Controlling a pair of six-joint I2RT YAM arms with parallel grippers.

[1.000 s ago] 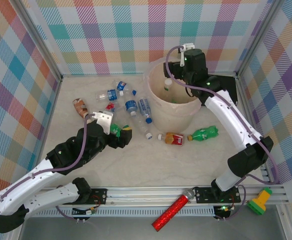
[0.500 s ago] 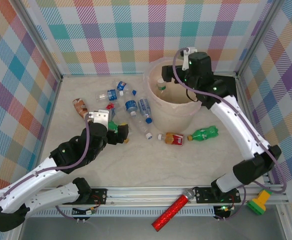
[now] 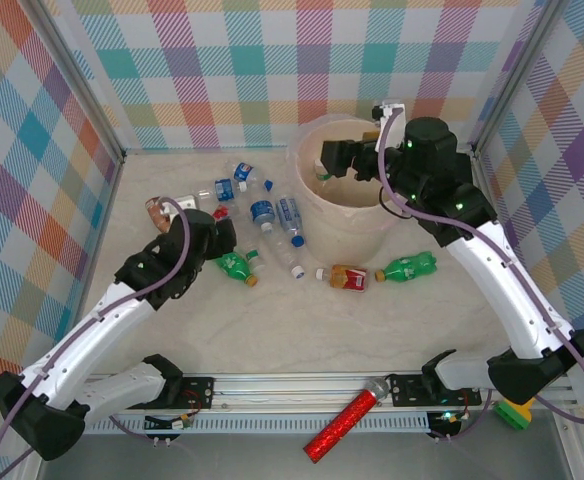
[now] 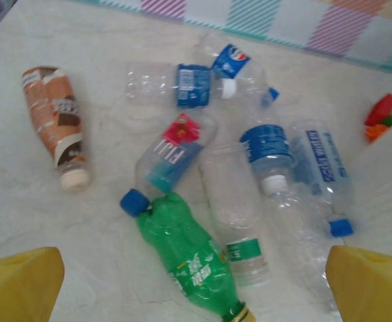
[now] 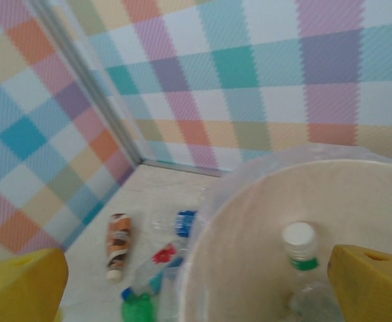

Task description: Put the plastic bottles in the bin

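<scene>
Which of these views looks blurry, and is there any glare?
Top external: sharp, evenly lit, only soft shadows on the table. Left wrist: slightly soft, the green bottle well defined, the yellow fingertips out of focus in the bottom corners. Right wrist: softest, the bin and the bottle inside it smeared. No strong glare anywhere.

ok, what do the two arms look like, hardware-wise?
Both match: left arm and right arm have white shells on the long links, black housings at joints and wrists, and a purple cable looped along each. Small green lights glow on the right arm's joints. Jaws are yellow blocks in the wrist views. Black bases sit on a silver rail.
</scene>
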